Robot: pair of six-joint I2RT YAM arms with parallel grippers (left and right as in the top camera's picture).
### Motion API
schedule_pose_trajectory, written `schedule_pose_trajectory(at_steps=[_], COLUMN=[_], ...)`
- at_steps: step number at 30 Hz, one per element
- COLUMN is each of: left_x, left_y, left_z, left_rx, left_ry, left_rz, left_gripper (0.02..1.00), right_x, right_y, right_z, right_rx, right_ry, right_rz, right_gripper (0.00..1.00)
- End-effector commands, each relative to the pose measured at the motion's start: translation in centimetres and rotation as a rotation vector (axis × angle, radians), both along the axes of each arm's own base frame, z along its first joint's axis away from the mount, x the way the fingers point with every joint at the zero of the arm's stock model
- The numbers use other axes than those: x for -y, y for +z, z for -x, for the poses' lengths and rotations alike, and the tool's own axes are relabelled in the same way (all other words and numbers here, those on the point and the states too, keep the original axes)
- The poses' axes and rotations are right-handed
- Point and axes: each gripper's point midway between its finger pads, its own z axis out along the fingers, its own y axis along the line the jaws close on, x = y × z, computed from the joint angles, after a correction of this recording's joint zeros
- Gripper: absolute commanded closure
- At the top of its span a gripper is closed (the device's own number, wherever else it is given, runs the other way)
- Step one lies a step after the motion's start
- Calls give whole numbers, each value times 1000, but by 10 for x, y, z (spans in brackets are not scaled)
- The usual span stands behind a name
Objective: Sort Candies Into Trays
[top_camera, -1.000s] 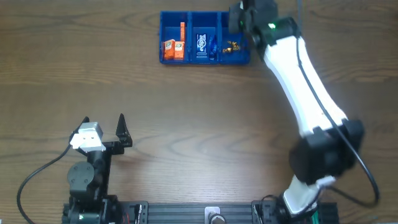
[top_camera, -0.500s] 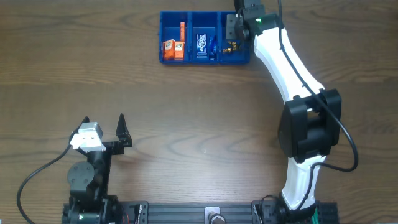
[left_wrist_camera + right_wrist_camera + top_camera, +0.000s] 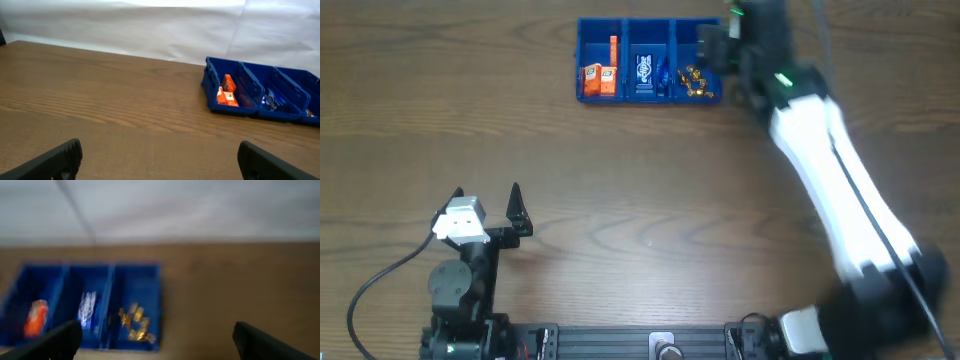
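Candies are being held in a blue tray (image 3: 645, 35) with three boxes in a row. The tray is sitting at the far side of the brown desk (image 3: 650, 190). Orange candies (image 3: 600, 75) are lying in the left box, a blue candy (image 3: 643, 70) in the middle box, and small gold candies (image 3: 696, 82) in the right box. The right hand (image 3: 156, 335) is being held near the tray's right end, by the gold candies. Its fingers are being held wide apart, and nothing is being gripped between them. The left hand (image 3: 486, 192) is being held near its arm's base, well apart from the tray. It too is being held wide open, with nothing in it.
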Motion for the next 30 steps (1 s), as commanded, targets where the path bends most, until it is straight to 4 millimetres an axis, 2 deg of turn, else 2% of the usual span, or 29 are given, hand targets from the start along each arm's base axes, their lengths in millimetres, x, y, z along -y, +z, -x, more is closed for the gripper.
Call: schedule_pose_trajectory(at_steps=[1, 3, 5, 11, 18, 22, 28, 30], left_x=[-1, -1, -1, -1, -1, -1, -1, -1], left_y=[-20, -20, -20, -20, -20, -20, -20, -20], left_z=[0, 0, 0, 0, 0, 0, 0, 0], left_rx=[-49, -49, -49, -49, -49, -49, -49, -49], left_ry=[4, 4, 4, 4, 4, 4, 4, 4], left_rz=[-16, -16, -16, -16, -16, -16, -16, -16], left_gripper=[23, 20, 20, 20, 20, 20, 20, 20], right_x=[67, 75, 81, 81, 71, 50, 47, 44], right_y=[21, 14, -3, -42, -70, -83, -114, -114], right_z=[87, 120, 154, 210, 229, 223, 218, 216], right_rx=[116, 153, 216, 362, 476, 474, 428, 445], right_ry=[-115, -128, -113, -69, -49, 48, 56, 68], right_rz=[49, 45, 4, -52, -136, -161, -166, -190], right_gripper=[1, 1, 1, 1, 1, 1, 1, 1])
